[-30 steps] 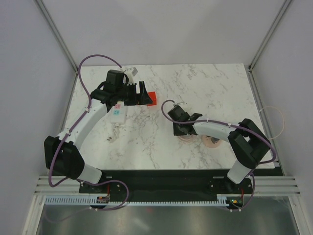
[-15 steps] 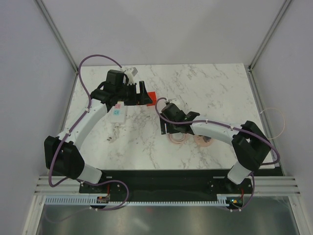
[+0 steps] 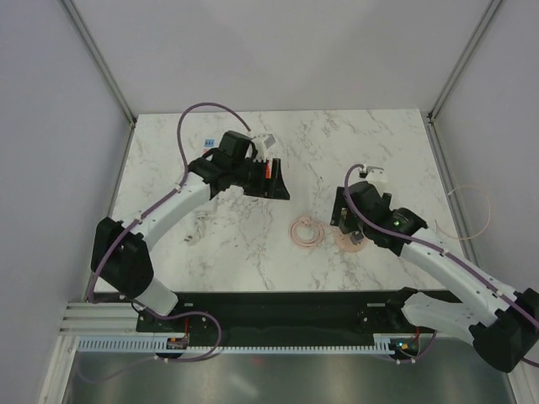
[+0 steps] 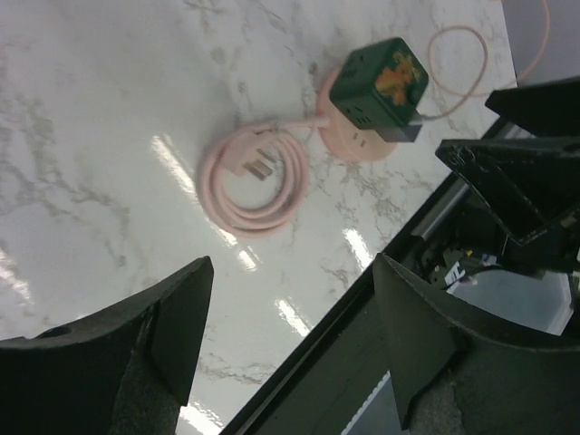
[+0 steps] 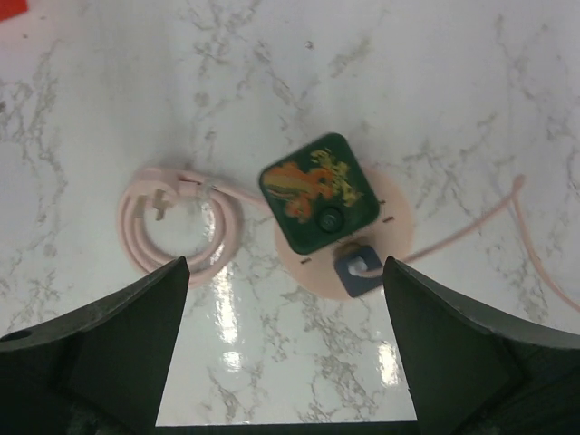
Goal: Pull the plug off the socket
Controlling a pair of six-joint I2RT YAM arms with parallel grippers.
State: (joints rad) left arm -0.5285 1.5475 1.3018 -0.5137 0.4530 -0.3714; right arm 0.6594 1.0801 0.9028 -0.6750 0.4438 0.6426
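Observation:
Only a sliver of the red plug (image 3: 268, 169) shows in the top view, right beside my left gripper (image 3: 276, 181); a red corner (image 5: 11, 7) also shows at the top left of the right wrist view. My left arm is clear of the socket. My left gripper (image 4: 290, 335) is open, with nothing between its fingers (image 4: 177, 317). My right gripper (image 3: 345, 220) hangs over the front right of the table. In its own wrist view the right gripper (image 5: 285, 344) is open and empty.
A dark green cube (image 5: 317, 192) stands on a pink disc (image 5: 394, 217), with a small grey-blue plug (image 5: 356, 269) beside it. A coiled pink cable (image 3: 305, 231) lies to their left. A small blue square (image 3: 209, 143) shows beyond my left arm.
My right gripper has opened and drawn back to the right, leaving the green cube and pink cable on the table. My left arm has swung right, now covering most of the red plug.

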